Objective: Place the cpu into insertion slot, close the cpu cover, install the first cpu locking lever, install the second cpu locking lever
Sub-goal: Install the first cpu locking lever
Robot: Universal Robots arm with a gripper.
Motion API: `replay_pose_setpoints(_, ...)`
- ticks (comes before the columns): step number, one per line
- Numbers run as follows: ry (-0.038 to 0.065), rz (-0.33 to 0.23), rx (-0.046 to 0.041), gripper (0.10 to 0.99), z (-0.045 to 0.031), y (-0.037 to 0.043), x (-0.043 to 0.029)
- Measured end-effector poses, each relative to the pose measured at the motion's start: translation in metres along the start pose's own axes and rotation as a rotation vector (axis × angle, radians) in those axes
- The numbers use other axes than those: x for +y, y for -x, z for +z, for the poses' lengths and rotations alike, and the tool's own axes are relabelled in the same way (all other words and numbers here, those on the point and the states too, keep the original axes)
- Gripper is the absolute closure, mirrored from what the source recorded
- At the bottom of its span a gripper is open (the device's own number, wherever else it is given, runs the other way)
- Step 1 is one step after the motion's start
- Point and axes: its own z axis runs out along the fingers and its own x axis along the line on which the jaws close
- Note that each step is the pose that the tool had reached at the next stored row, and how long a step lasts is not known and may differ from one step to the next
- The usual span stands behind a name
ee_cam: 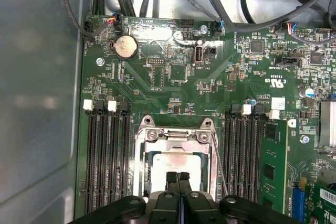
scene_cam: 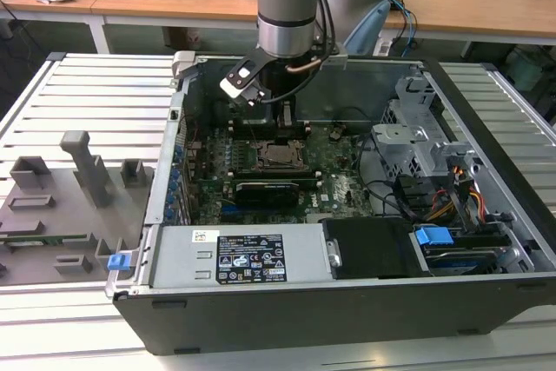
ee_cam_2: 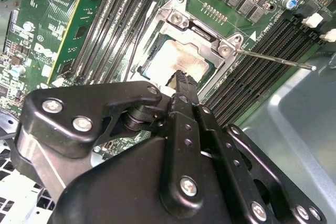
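Bulk from the claw (ee_cam: 178, 178) covers the near edge of the cpu (ee_cam: 176, 161) in both wrist views. Only part of the cpu's silvery-tan top shows through the square cut-out of the cpu cover (ee_cam: 173, 144).

The cpu lies flat in the insertion slot (scene_cam: 282, 155) on the green motherboard (ee_cam: 173, 85), its sides running parallel to the memory slots (ee_cam: 107, 156) on either side. The cover lies down over it, but I cannot tell whether it is fully seated.

The claw's two fingers are pressed together with nothing between them. Their tips are right over the cpu, and contact cannot be judged.

A thin locking lever (ee_cam_2: 273, 59) juts out over the memory slots, its long axis slanting away from the cover's corner, its tip free.

In the exterior view the arm (scene_cam: 287, 6) stands directly over the slot inside the open computer case (scene_cam: 391, 310), which sits on the ribbed surface (scene_cam: 95, 84). The slot there reads as a small dark square, with its details hard to make out.
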Motion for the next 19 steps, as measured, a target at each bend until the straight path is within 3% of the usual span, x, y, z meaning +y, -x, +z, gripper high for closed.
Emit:
replay_pose_setpoints(9, 0.0, 0.0, -0.0007, 0.98, -0.0058, 0.0001, 0.0002)
replay_pose_setpoints(12, 0.002, 0.0, -0.0007, 0.98, -0.0257, 0.0005, 0.001)
replay_pose_setpoints(15, 0.002, 0.0, -0.0008, 0.98, -0.0384, 0.0007, 0.0016)
replay_pose_setpoints(18, 0.002, -0.009, 0.0001, 0.98, -0.0399, 0.0007, 0.0016)
replay_pose_setpoints(19, 0.003, -0.044, 0.0014, 0.98, -0.0399, 0.0008, 0.0016)
